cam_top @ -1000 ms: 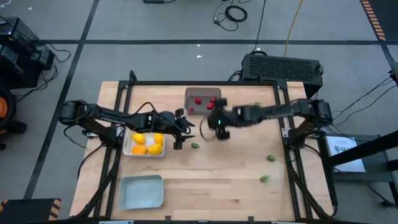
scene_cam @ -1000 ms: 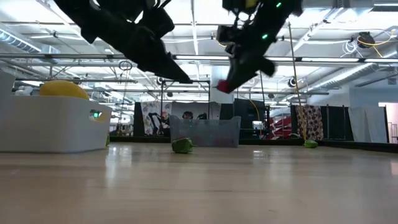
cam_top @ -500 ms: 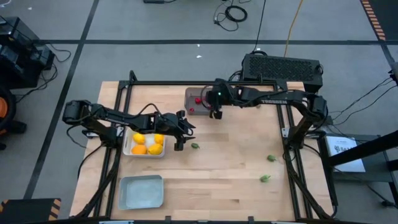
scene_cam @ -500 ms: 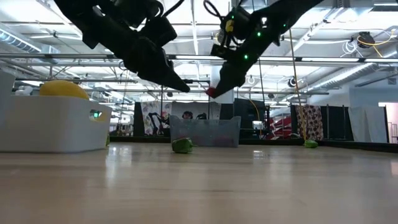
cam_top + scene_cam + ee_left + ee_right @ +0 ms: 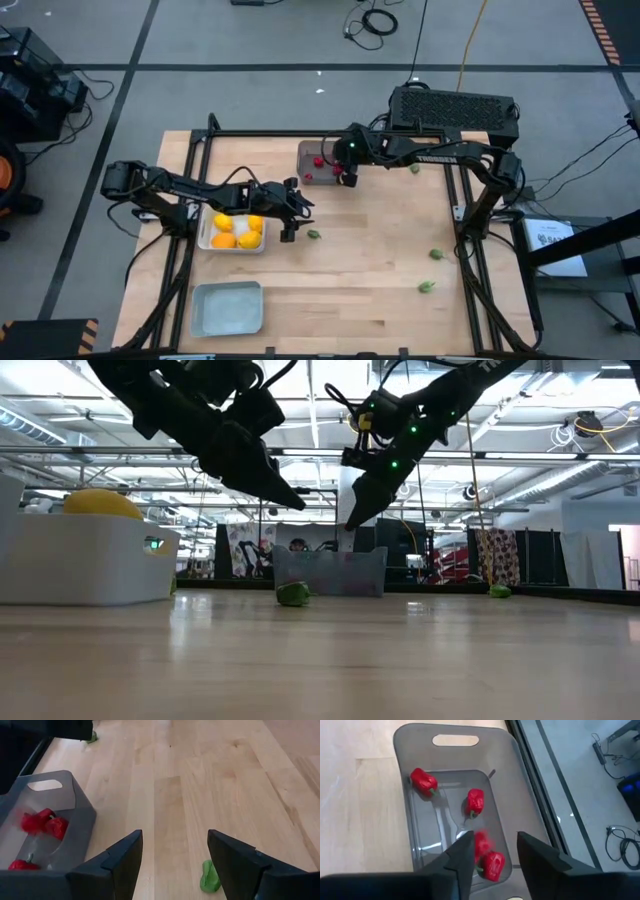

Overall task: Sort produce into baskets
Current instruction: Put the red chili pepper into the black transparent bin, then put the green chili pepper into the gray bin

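The dark grey basket (image 5: 312,160) stands at the table's far edge and holds several red pieces (image 5: 475,801). My right gripper (image 5: 495,836) hangs open above it, fingers pointing down. One red piece (image 5: 482,842) shows blurred just below the fingertips, apart from them. My left gripper (image 5: 175,837) is open above the table's middle, short of a green piece (image 5: 210,875) that lies on the wood. The white tray (image 5: 207,240) at the left holds several yellow-orange rounds (image 5: 222,223). The light grey-blue tray (image 5: 227,307) sits near the front left.
More green pieces lie on the wood at the right (image 5: 436,255), (image 5: 426,287) and at the far right (image 5: 414,168). A large black box (image 5: 455,108) stands beyond the far edge. Black frame rails (image 5: 462,215) run along the table's sides. Bare wood spreads over the middle and the near right.
My right gripper has swung from the table's middle toward the far edge, rolling as it went, and now stands over the dark grey basket. The red piece it carried at its fingertips has left them and falls into the basket.
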